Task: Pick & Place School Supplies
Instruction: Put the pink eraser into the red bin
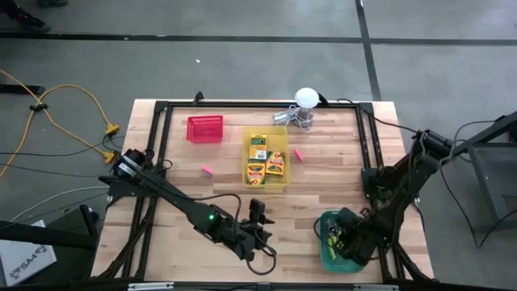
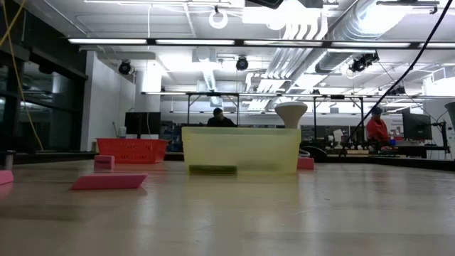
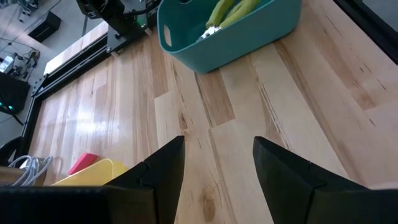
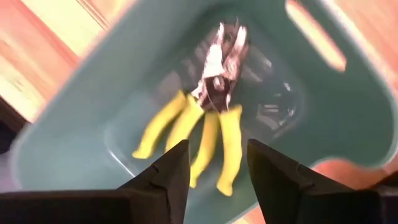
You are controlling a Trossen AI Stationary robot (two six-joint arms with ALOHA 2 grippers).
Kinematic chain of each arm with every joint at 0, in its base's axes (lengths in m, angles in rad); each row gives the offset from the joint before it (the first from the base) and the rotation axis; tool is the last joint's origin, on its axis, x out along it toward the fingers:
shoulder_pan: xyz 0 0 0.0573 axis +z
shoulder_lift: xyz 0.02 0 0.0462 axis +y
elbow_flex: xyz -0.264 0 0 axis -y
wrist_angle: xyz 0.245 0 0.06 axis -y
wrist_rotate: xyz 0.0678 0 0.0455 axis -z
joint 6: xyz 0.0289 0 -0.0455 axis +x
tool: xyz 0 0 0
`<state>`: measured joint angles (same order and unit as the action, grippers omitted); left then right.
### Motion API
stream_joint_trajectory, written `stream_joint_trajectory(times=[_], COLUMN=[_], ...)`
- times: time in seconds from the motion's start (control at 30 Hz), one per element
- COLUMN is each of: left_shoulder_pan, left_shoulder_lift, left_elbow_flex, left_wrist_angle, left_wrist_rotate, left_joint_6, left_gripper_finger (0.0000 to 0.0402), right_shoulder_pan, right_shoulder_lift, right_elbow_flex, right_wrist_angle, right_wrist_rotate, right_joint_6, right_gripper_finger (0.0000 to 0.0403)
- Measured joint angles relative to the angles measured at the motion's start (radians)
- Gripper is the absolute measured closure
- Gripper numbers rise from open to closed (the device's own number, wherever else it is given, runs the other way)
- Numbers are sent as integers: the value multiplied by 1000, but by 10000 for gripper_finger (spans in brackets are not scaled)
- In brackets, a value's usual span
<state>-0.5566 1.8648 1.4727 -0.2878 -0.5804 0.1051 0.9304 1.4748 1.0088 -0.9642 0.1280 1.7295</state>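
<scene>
Two tools with yellow handles (image 4: 208, 127) lie side by side on the floor of the teal bin (image 4: 93, 99), metal ends together. My right gripper (image 4: 217, 146) hangs open above them, pointing down into the bin (image 1: 327, 259), with nothing between its fingers. Left of the bin, my left gripper (image 3: 217, 140) waits open and empty over bare table (image 1: 258, 212). Crayon boxes (image 1: 266, 162) lie in the yellow bin (image 1: 247, 153). Pink erasers (image 1: 208, 170) (image 1: 298, 153) lie flat on the table on either side of that bin.
A red bin (image 1: 204, 129) stands at the far left. A white lamp-like thing with a coiled cable sits at the far edge. The low view shows another pink block (image 2: 104, 161) by the red bin (image 2: 131, 149). Bare wood lies between the yellow and teal bins.
</scene>
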Motion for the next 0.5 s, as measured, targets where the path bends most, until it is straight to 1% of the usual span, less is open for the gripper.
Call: stream_joint_trajectory(times=[0.13, 0.3, 0.5], left_shoulder_pan=[-11, -18, -27], left_shoulder_lift=[0, 0, 0], left_elbow_flex=[0, 0, 0], left_wrist_angle=[0, 0, -8], left_wrist_rotate=[0, -4, -24], left_joint_6=[-4, -53, -99], left_gripper_finger=[219, 219, 219], right_shoulder_pan=[-60, -139, -249], right_shoulder_lift=[-35, -57, -91], right_elbow_flex=[0, 0, 0], right_wrist_angle=[0, 2, 29], right_wrist_rotate=[4, 0, -64], right_joint_6=[-92, -219, -375], right_gripper_finger=[257, 257, 257])
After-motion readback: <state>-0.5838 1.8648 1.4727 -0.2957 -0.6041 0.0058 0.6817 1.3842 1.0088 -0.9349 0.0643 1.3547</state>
